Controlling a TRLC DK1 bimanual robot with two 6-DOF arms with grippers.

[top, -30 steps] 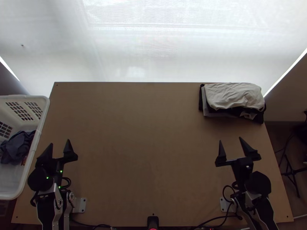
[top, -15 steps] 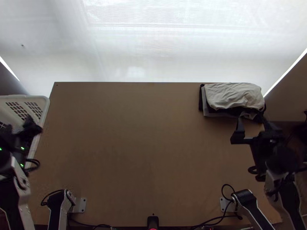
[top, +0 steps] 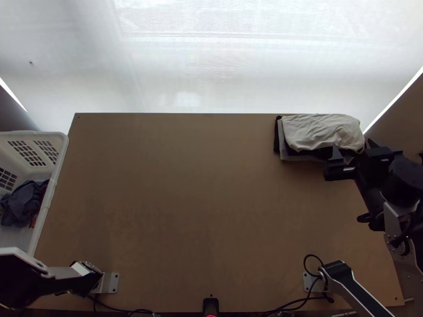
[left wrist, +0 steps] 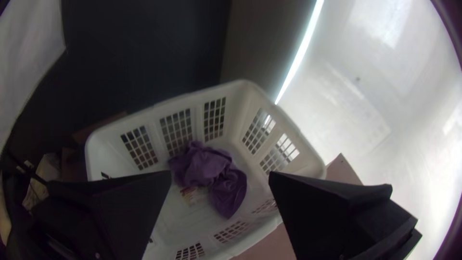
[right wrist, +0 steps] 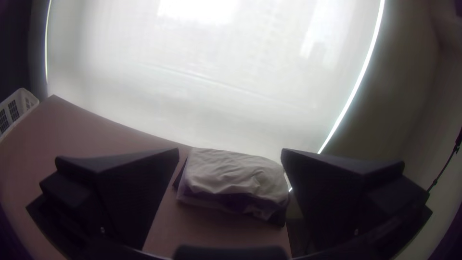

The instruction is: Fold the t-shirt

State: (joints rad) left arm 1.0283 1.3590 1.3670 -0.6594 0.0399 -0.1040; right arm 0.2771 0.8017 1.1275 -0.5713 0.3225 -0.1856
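Two arms [top: 360, 293], one table [top: 201, 211], one basket [top: 62, 153], one clothes stack [top: 320, 132], apparently one loose cloth [left wrist: 207, 168]

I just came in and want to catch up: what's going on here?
Two robot arms are set to fold a t-shirt, but neither holds any cloth. The left gripper is open, facing a white plastic basket with a bunched dark cloth inside; I can't tell whether that's the t-shirt. The right gripper is open too, facing a stack of folded cloths, cream on top, at the light wooden table's far right corner.
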